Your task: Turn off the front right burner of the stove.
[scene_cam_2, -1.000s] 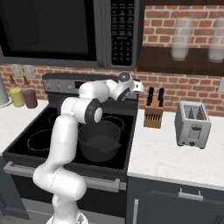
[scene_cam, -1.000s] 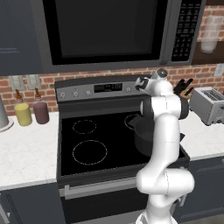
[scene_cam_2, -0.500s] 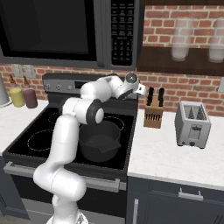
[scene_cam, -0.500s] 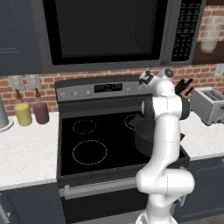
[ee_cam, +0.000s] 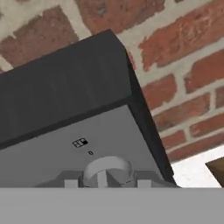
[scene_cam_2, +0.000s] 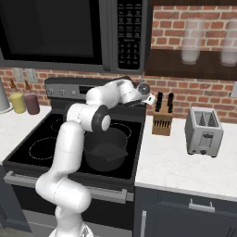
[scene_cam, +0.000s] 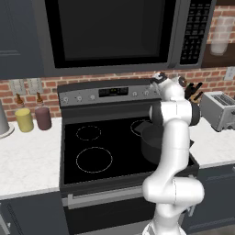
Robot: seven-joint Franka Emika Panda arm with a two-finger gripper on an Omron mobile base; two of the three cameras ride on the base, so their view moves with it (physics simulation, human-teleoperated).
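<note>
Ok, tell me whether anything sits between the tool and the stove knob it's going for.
Nothing visible does. In the hand view the round knob on the stove's grey back panel sits right ahead of the tool, with only bare panel around it. The pot lies lower, on the cooktop.

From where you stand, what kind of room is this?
A home kitchen, rendered in simulation: a black glass-top stove with a pot on it, a microwave mounted above, and a toaster and knife block on the white counter against a brick wall.
</note>
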